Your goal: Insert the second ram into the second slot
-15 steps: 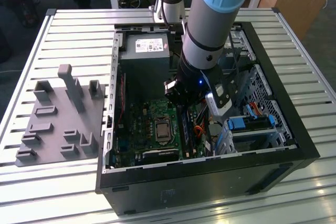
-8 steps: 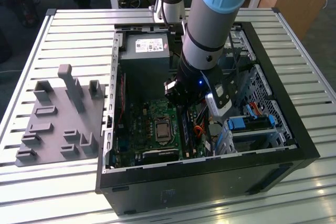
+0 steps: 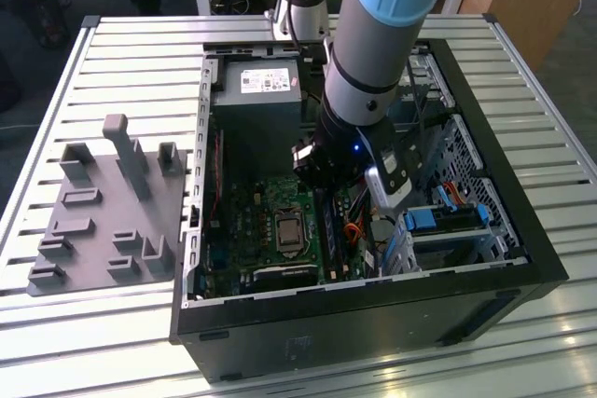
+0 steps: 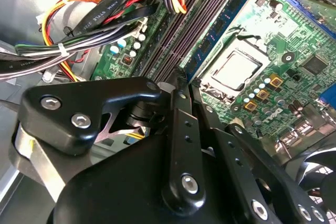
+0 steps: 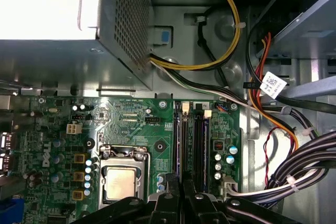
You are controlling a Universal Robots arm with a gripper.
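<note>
My gripper [image 3: 326, 188] reaches down into the open computer case [image 3: 522, 230], over the row of memory slots [image 3: 332, 230] beside the processor socket. In the second wrist view the second ram [image 4: 226, 22], a thin blue stick with black chips, stands upright in the row on the socket's side. It runs straight back between my black fingers [image 4: 181, 103]. The gripper [image 4: 184, 77] is shut on its near part. In the first wrist view the gripper [image 5: 182, 187] lines up with the slot nearest the socket, where the second ram [image 5: 178, 140] shows edge-on. Dark slots [image 5: 197, 140] lie beside it.
The processor socket [image 5: 119, 182] sits beside the slots. Behind them is the grey power supply [image 3: 256, 90]. Cable bundles [image 5: 294, 171] crowd the far side of the slots, towards the drive bay with light-blue latches [image 3: 448, 221]. A grey holder fixture [image 3: 103, 212] lies on the table at the exterior view's left.
</note>
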